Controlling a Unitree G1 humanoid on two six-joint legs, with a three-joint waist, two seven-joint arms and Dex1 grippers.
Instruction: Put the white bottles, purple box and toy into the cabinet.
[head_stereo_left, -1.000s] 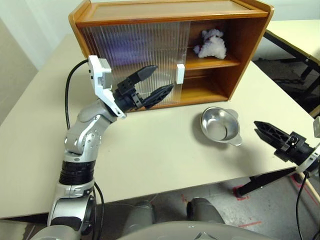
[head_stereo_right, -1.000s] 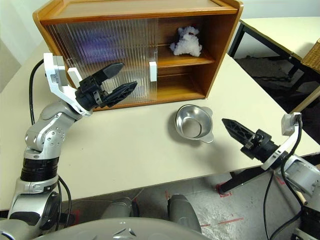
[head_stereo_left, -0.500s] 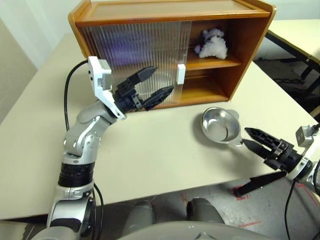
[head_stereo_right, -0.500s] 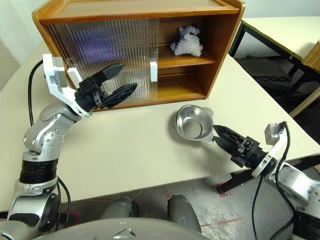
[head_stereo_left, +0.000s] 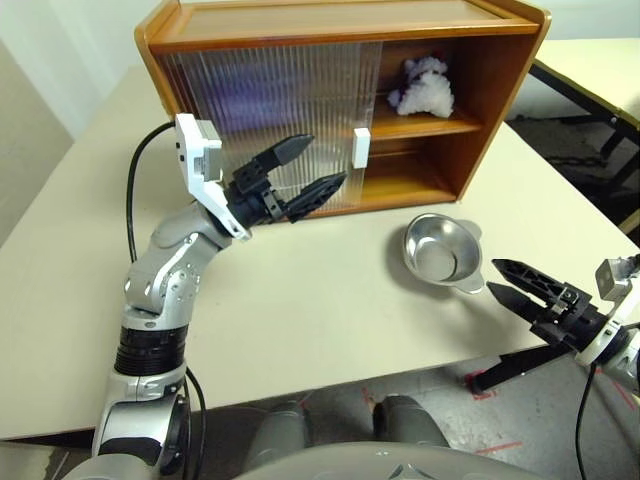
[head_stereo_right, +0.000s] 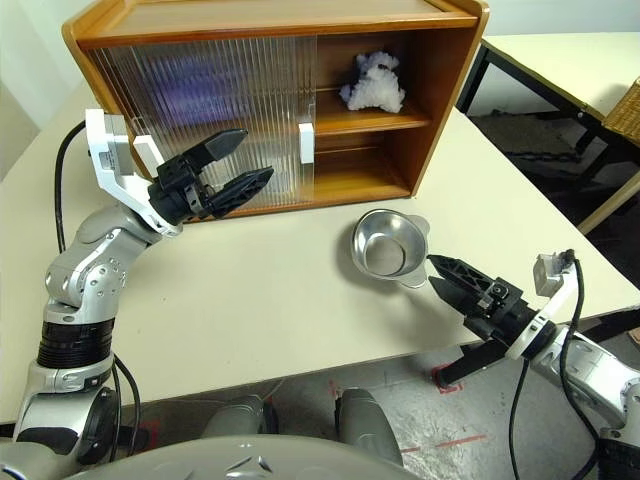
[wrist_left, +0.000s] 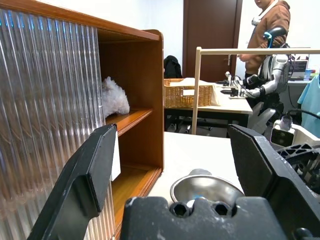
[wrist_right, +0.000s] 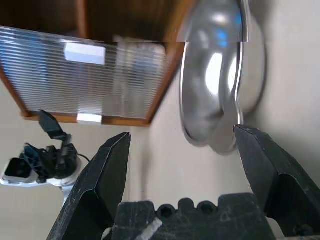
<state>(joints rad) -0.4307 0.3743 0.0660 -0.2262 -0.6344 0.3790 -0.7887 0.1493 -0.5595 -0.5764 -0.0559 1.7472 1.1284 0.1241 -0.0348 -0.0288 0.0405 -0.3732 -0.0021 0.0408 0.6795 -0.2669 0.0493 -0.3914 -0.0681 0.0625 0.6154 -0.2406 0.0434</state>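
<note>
The big cream counter (head_stereo_left: 330, 300) holds a brown wooden cabinet (head_stereo_left: 345, 25) at its far side. The two ribbed see-through doors (head_stereo_left: 270, 120) cover the left part of the cabinet, and the right part is open. Something purple shows dimly behind the doors, too blurry to name. The fluffy white toy (head_stereo_left: 422, 88) sits on the shelf in the open part.

A shiny metal bowl (head_stereo_left: 440, 252) stands on the counter in front of the cabinet, with nothing in it.

The left hand (head_stereo_left: 302, 170) hangs in the air just in front of the doors, fingers spread wide and holding nothing. The right hand (head_stereo_left: 505, 278) is low by the counter's near edge, its tips just beside the bowl's handle, fingers apart and holding nothing.
</note>
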